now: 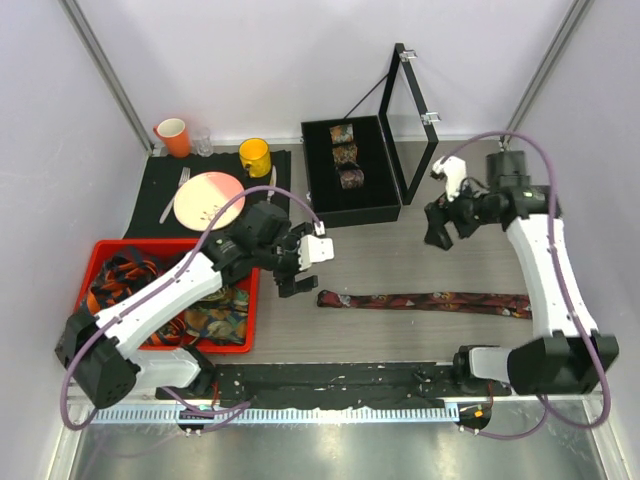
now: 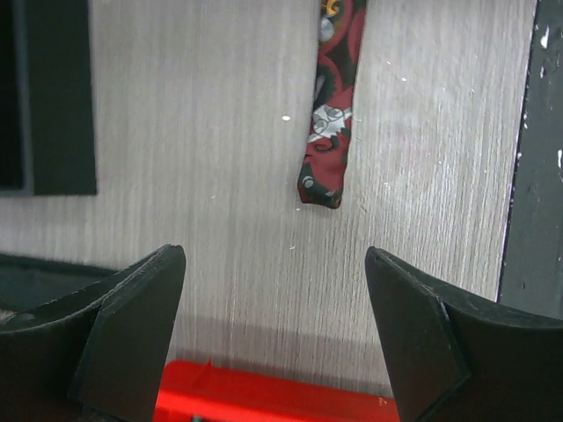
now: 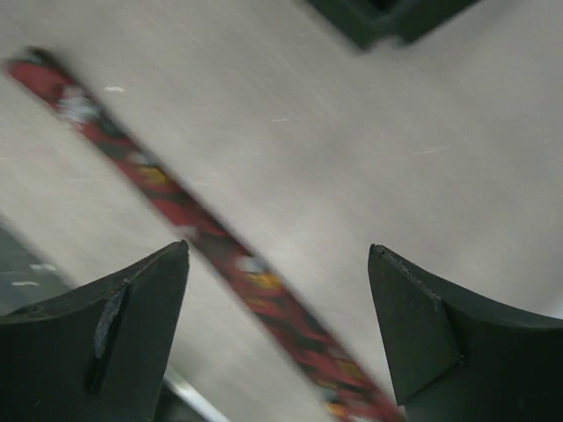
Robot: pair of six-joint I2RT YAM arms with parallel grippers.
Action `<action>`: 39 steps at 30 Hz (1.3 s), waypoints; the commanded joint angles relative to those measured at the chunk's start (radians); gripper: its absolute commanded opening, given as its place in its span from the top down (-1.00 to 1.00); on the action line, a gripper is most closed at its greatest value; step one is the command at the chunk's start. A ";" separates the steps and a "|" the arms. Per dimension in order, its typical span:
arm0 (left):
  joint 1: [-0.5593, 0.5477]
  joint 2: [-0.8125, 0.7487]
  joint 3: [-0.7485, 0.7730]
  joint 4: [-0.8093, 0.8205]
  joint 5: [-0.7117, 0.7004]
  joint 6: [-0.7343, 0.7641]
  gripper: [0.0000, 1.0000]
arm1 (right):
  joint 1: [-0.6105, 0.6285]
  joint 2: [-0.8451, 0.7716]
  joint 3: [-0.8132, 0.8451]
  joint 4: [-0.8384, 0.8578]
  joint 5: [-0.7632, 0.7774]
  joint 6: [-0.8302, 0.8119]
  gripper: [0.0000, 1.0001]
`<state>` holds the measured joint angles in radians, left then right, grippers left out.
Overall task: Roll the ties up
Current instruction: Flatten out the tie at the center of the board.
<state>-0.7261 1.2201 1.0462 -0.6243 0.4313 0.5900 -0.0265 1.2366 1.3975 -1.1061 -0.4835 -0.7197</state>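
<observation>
A dark red patterned tie (image 1: pixel 425 301) lies flat as a long strip across the table in front of the arms. Its narrow left end (image 2: pixel 327 149) shows ahead of my left gripper (image 2: pixel 273 264), which hovers open and empty just left of that end (image 1: pixel 297 272). My right gripper (image 1: pixel 442 232) hangs open above the table, behind the tie's right part. In the right wrist view the tie (image 3: pixel 211 237) runs blurred and diagonal beneath the open fingers (image 3: pixel 277 255). Three rolled ties (image 1: pixel 346 155) sit in a black box. More ties (image 1: pixel 205 315) lie heaped in a red bin.
The black box (image 1: pixel 385 205) stands at the back centre with its lid (image 1: pixel 410 120) raised. The red bin (image 1: pixel 250 300) is at the left. Behind it a black mat holds a pink plate (image 1: pixel 210 200), a yellow mug (image 1: pixel 254 157), an orange cup (image 1: pixel 172 137) and a glass (image 1: pixel 203 143).
</observation>
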 commanded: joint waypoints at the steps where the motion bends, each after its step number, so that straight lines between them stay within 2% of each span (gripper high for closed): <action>1: 0.002 0.099 -0.005 0.067 0.083 0.068 -0.75 | 0.063 0.069 -0.193 0.102 -0.200 0.417 -0.71; 4: -0.007 0.204 0.032 0.061 0.096 0.091 -0.72 | 0.074 0.075 -0.333 0.233 -0.291 0.560 -0.63; 7: -0.033 0.298 0.069 0.061 0.113 0.100 -0.68 | 0.106 0.090 -0.394 0.345 -0.308 0.696 -0.53; 9: -0.064 0.364 0.084 0.066 0.112 0.128 -0.63 | 0.115 0.118 -0.471 0.477 -0.314 0.845 -0.40; 10: -0.076 0.398 0.084 0.078 0.103 0.128 -0.61 | 0.123 0.133 -0.495 0.512 -0.337 0.880 -0.32; 13: -0.078 0.443 0.071 0.136 0.089 0.120 -0.57 | 0.138 0.187 -0.593 0.668 -0.359 1.062 0.28; 14: -0.076 0.447 0.055 0.168 0.081 0.125 -0.56 | 0.138 0.184 -0.617 0.705 -0.333 1.072 0.41; 15: -0.078 0.455 0.049 0.187 0.078 0.131 -0.56 | 0.140 0.184 -0.617 0.698 -0.313 1.065 0.41; 16: -0.079 0.463 0.046 0.199 0.084 0.140 -0.56 | 0.140 0.190 -0.608 0.675 -0.290 1.003 0.41; 19: -0.110 0.504 0.069 0.212 0.072 0.168 -0.58 | 0.122 0.233 -0.485 0.429 -0.265 0.800 0.32; 20: -0.117 0.528 0.093 0.215 0.064 0.165 -0.58 | 0.041 0.236 -0.441 0.366 -0.358 0.774 0.22; 21: -0.131 0.538 0.104 0.213 0.063 0.156 -0.58 | -0.019 0.254 -0.393 0.298 -0.377 0.714 0.20; 23: -0.147 0.556 0.129 0.213 0.047 0.154 -0.58 | -0.071 0.291 -0.207 0.084 -0.287 0.482 0.15; 25: -0.150 0.582 0.140 0.212 0.038 0.149 -0.59 | -0.159 0.355 -0.100 -0.056 -0.209 0.322 0.12; 26: -0.151 0.590 0.144 0.206 0.037 0.149 -0.58 | -0.176 0.372 -0.022 -0.207 -0.176 0.143 0.10; 27: -0.150 0.601 0.143 0.204 0.037 0.151 -0.59 | -0.196 0.382 -0.009 -0.248 -0.058 0.067 0.09; 29: -0.153 0.607 0.140 0.205 0.043 0.153 -0.59 | -0.216 0.363 -0.049 -0.308 0.063 -0.042 0.02; 30: -0.156 0.616 0.141 0.206 0.037 0.151 -0.59 | -0.245 0.342 -0.076 -0.307 0.194 -0.152 -0.01; 31: -0.159 0.619 0.146 0.204 0.031 0.142 -0.58 | -0.271 0.295 -0.110 -0.295 0.254 -0.196 -0.08; 33: -0.161 0.625 0.150 0.201 0.020 0.137 -0.47 | -0.326 0.250 -0.222 -0.204 0.385 -0.338 -0.12; 34: -0.161 0.631 0.156 0.187 0.017 0.142 -0.36 | -0.402 0.230 -0.248 -0.181 0.476 -0.395 -0.17; 36: -0.161 0.634 0.152 0.179 0.014 0.148 -0.31 | -0.484 0.225 -0.291 -0.117 0.540 -0.525 -0.22; 37: -0.161 0.631 0.144 0.176 0.017 0.151 -0.31 | -0.548 0.231 -0.296 -0.100 0.580 -0.562 -0.28; 39: -0.160 0.634 0.141 0.175 0.018 0.153 -0.35 | -0.601 0.247 -0.307 -0.045 0.608 -0.613 -0.32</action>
<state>-0.8818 1.8484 1.1629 -0.4541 0.4461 0.7235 -0.5175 1.5021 1.1004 -1.2297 -0.0967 -1.0508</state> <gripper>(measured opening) 0.662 0.641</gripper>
